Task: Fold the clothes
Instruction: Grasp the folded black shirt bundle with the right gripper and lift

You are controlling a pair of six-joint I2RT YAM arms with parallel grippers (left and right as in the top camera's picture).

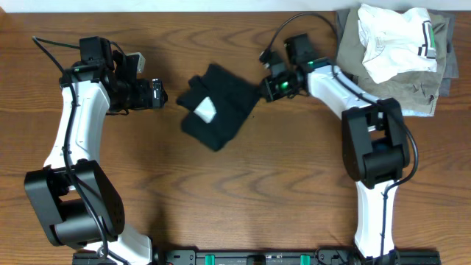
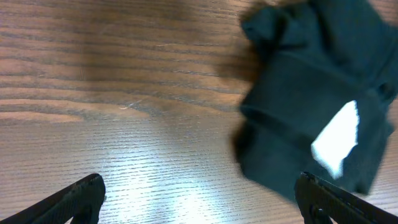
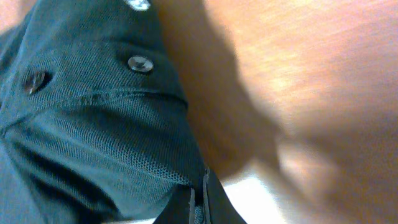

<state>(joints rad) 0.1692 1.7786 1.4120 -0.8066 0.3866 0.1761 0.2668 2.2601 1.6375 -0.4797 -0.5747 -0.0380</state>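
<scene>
The black garment [image 1: 221,107] lies bunched in the middle of the table with a white tag showing on top. My right gripper [image 1: 266,88] is shut on its right edge. In the right wrist view the dark knit cloth [image 3: 93,124] with three buttons fills the left, pinched between the fingers [image 3: 199,202]. My left gripper [image 1: 158,93] is open and empty, just left of the garment. In the left wrist view its two fingertips [image 2: 199,199] are wide apart over bare wood, and the garment [image 2: 311,106] lies to the right.
A pile of folded clothes [image 1: 397,55] sits at the back right corner: a white garment with striped trim [image 1: 394,37] on top of olive and grey ones. The table is brown wood [image 1: 243,199].
</scene>
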